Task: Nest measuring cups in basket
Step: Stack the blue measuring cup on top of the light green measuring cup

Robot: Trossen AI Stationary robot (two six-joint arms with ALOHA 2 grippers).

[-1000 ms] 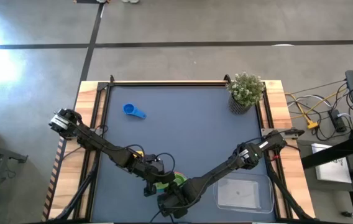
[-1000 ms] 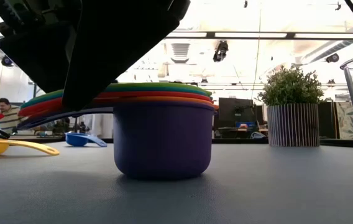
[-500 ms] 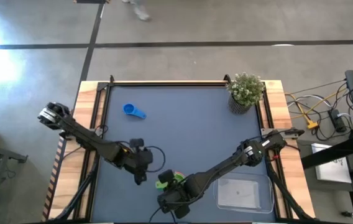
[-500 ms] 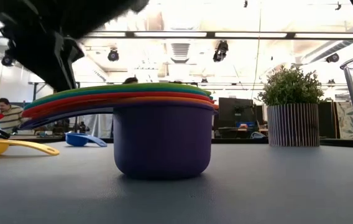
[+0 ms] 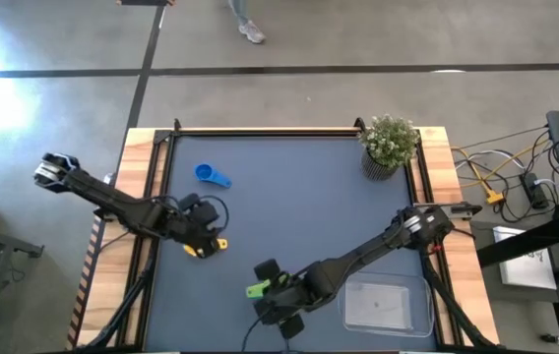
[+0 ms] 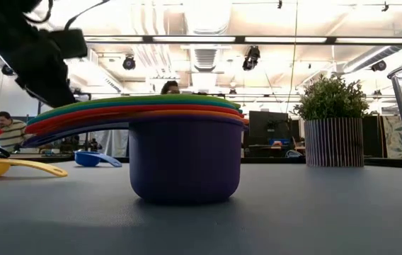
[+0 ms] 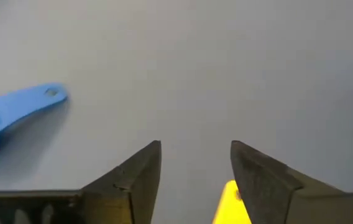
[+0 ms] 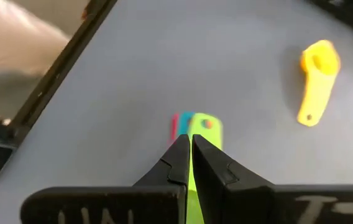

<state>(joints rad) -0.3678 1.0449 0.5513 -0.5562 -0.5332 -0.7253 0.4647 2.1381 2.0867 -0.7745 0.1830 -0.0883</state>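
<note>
Left pincer point(image 5: 199, 236) has swung off the stack point(image 6: 185, 145), jaws now parted above the yellow cup point(image 5: 206, 248). Right pincer point(image 8: 191, 149), shut, guards the stack beside the empty basket point(image 5: 425, 300).

Stack of nested cups point(image 5: 263, 286) near the table's point(image 5: 299, 187) front edge, left of the basket point(image 5: 388, 304); one cup point(image 5: 213, 177) far back left; another point(image 5: 205, 248) between them; plant point(image 5: 390, 145) at back right corner.

The blue-topped table point(image 5: 289, 197) carries the potted plant point(image 5: 390, 146); well apart from it lie the blue cup point(image 5: 212, 176), yellow cup point(image 5: 205, 248), stacked cups point(image 6: 185, 145) and clear basket point(image 5: 386, 305).
</note>
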